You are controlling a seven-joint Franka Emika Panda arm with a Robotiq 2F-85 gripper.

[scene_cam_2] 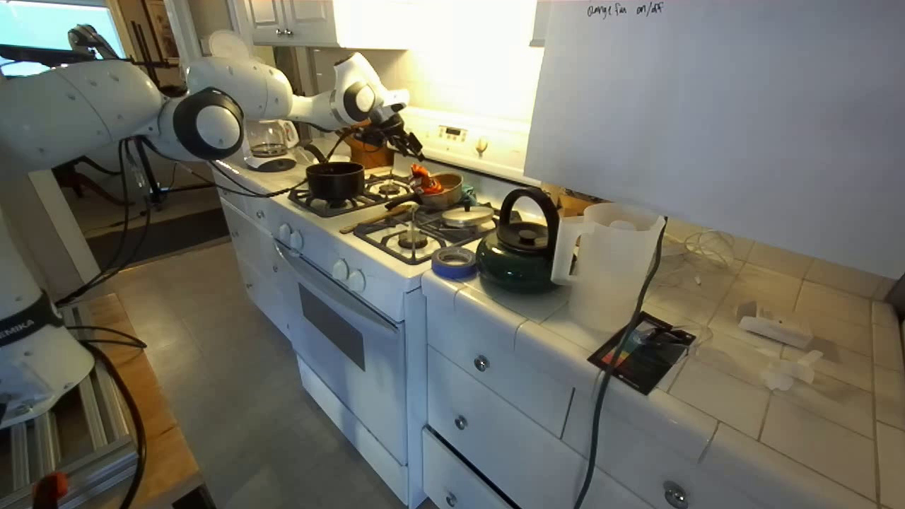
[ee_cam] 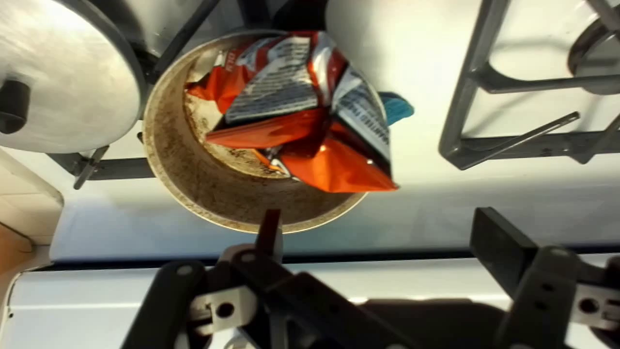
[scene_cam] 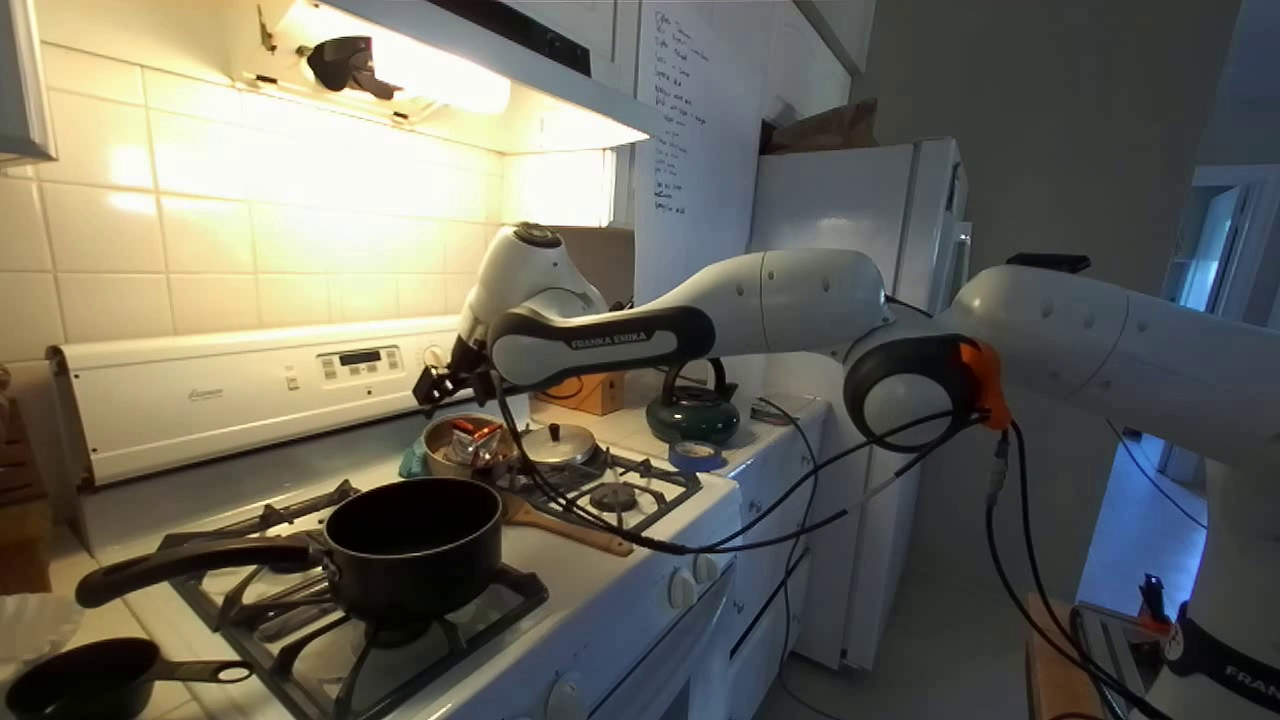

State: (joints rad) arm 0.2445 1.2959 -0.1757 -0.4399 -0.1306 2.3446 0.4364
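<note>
Gripper (ee_cam: 382, 232) recorded with its fingers set wide apart and nothing held between them, hung above a worn pan (ee_cam: 167, 126) in which a crumpled orange packet (ee_cam: 310, 121) is lodged. The packet is judged to be propped by the pan's wall, since one corner is seen jutting past the rim; sideways access to it is judged to be limited by that wall. A teal item (ee_cam: 397, 107), unidentified, is partly hidden beside the pan. On the opposite side, a metal lid (ee_cam: 68, 72) is laid knob up, presumably for steadiness on the grate (ee_cam: 126, 168). Farther off, in an exterior view, a black saucepan (scene_cam: 412, 560) is seated with its handle turned from the front edge, probably against snagging; cables (scene_cam: 690, 549) are slung nearby, a possible hindrance. Beyond, a green kettle (scene_cam_2: 520, 265) and a translucent pitcher (scene_cam_2: 611, 279) are stood on the counter (scene_cam_2: 725, 403).
</note>
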